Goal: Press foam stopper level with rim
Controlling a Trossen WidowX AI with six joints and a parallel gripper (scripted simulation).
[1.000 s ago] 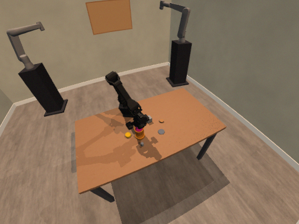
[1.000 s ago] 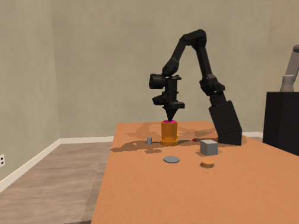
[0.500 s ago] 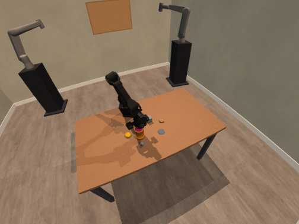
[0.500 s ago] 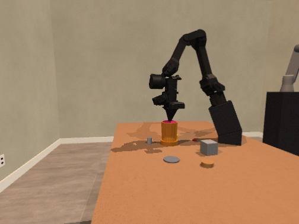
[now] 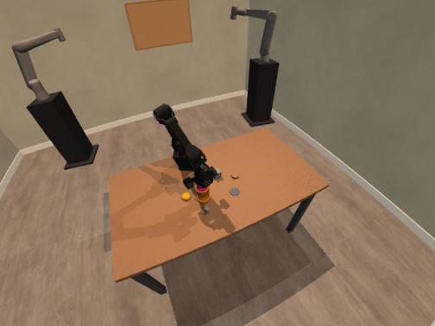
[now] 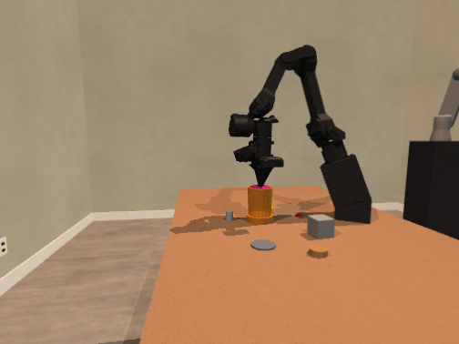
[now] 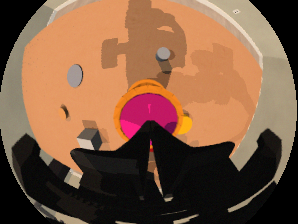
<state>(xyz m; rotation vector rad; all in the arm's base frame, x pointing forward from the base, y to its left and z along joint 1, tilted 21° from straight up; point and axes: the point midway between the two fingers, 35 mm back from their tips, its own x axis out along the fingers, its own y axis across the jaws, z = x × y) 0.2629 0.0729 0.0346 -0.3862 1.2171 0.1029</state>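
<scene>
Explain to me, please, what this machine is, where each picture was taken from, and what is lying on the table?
The black jointed robot arm stands on an orange-brown wooden table. One picture looks down from high in the room, one from table height at the side, and the round one from a camera on the arm's wrist.

Its pincer is shut, holds nothing, and points straight down onto the pink foam stopper in the upright orange ribbed jar.

Around the jar lie a small grey cylinder, a flat grey disc, an orange-brown disc, a grey cube and a yellow disc.

The two grey arms on black pedestals stand apart on the floor.
</scene>
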